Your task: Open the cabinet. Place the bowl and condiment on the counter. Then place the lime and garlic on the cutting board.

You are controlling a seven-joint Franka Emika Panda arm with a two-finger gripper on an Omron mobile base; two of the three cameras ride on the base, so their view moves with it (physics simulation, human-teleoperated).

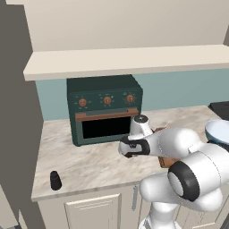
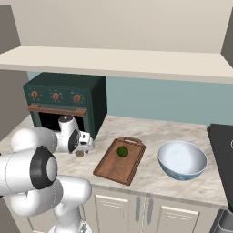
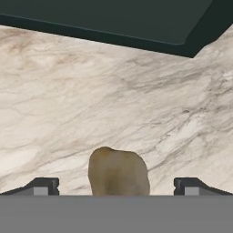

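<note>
Garlic, a tan-grey lump, sits on the counter between the two dark fingertips of the gripper, which stand wide apart on either side of it without touching it. In the right base view the gripper points down at the marble slab just in front of the dark green toaster oven, and the garlic peeks out beneath it as a small dull spot. From the left base view the hand hangs low over the counter in front of the oven.

Right of the gripper lies the cutting board, brown with a raised rim and its handle toward the wall, and the lime rests on its far half. Beyond the board, near but apart from it, stands the bowl, white inside and blue-patterned outside. The condiment, a small black shaker, stands upright near the front left corner of the counter, well apart from the arm. Above the oven runs the pale underside of the cabinet.
</note>
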